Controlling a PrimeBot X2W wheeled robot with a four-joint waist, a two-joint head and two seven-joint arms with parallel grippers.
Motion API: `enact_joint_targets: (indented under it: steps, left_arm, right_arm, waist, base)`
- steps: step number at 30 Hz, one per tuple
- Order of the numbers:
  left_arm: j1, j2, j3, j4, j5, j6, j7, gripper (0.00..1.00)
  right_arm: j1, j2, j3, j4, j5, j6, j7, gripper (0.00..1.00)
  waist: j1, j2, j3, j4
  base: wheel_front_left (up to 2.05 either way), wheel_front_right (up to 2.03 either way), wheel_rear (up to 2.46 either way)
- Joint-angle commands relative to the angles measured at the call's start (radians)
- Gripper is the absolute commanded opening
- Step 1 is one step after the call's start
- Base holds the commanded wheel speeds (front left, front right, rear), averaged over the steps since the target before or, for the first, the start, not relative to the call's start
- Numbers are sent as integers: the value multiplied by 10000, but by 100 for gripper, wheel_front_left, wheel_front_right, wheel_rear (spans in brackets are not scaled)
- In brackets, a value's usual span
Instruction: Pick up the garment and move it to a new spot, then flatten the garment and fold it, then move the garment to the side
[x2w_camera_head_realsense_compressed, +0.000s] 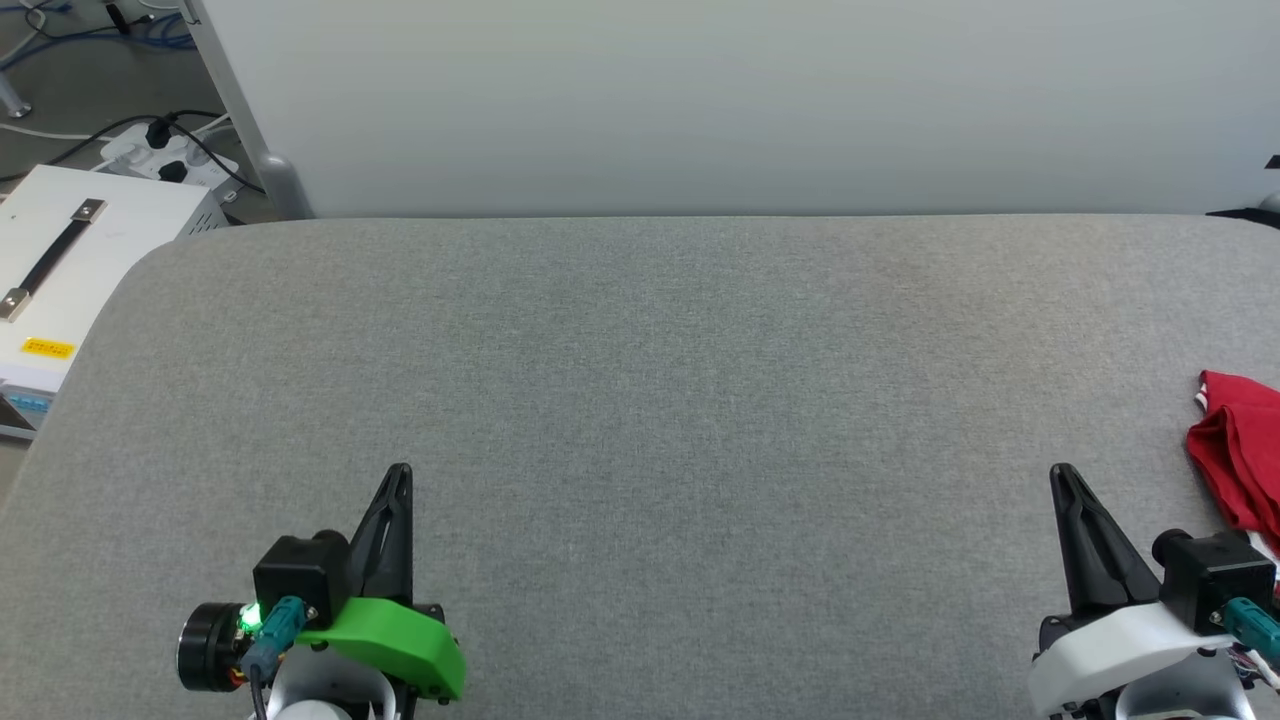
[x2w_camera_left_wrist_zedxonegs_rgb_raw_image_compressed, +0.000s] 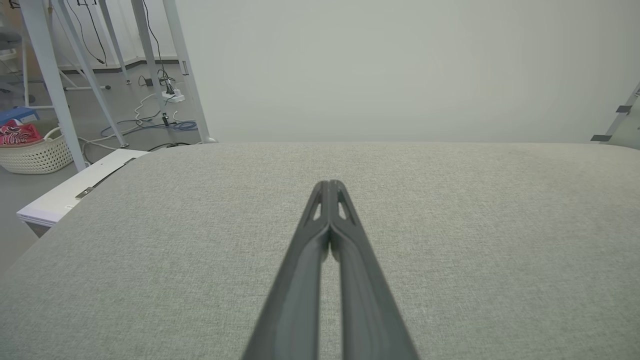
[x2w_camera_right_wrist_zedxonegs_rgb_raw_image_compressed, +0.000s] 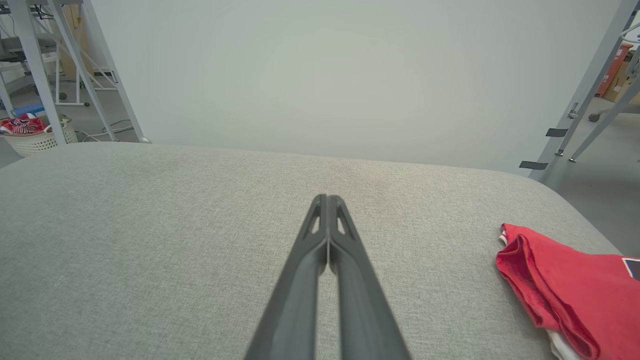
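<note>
The garment (x2w_camera_head_realsense_compressed: 1243, 455) is a red folded bundle with a bit of white trim, lying at the far right edge of the grey padded table (x2w_camera_head_realsense_compressed: 640, 400). The right wrist view shows the garment (x2w_camera_right_wrist_zedxonegs_rgb_raw_image_compressed: 575, 290) at lower right, with a dark patch near the frame edge. My right gripper (x2w_camera_head_realsense_compressed: 1062, 475) is shut and empty, hovering just left of the garment and apart from it; its fingers (x2w_camera_right_wrist_zedxonegs_rgb_raw_image_compressed: 327, 200) meet at the tips. My left gripper (x2w_camera_head_realsense_compressed: 399, 472) is shut and empty at the lower left, over bare table; the left wrist view shows it (x2w_camera_left_wrist_zedxonegs_rgb_raw_image_compressed: 330, 185) closed too.
A white panel (x2w_camera_head_realsense_compressed: 700, 100) stands along the table's far edge. A white box (x2w_camera_head_realsense_compressed: 70, 260) with a black strap sits off the table's left corner, with a power strip (x2w_camera_head_realsense_compressed: 165, 160) and cables behind it. A wicker basket (x2w_camera_left_wrist_zedxonegs_rgb_raw_image_compressed: 35, 152) holding red cloth rests on the floor.
</note>
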Motion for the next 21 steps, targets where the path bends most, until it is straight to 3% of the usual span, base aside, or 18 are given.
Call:
enact_joint_targets:
  steps: [1, 21]
  left_arm:
    - [25, -65, 79, -87, 113, 77, 67, 0]
    - [36, -268, 300, -362, 569, 140, 507, 0]
  right_arm:
    - [-193, 26, 14, 72, -86, -4, 41, 0]
    - [-424, 75, 116, 388, -307, -5, 153, 0]
  waist:
    - [0, 0, -3, 0]
    - [0, 0, -51, -11]
  base:
    - [0, 0, 0]
    - [0, 0, 0]
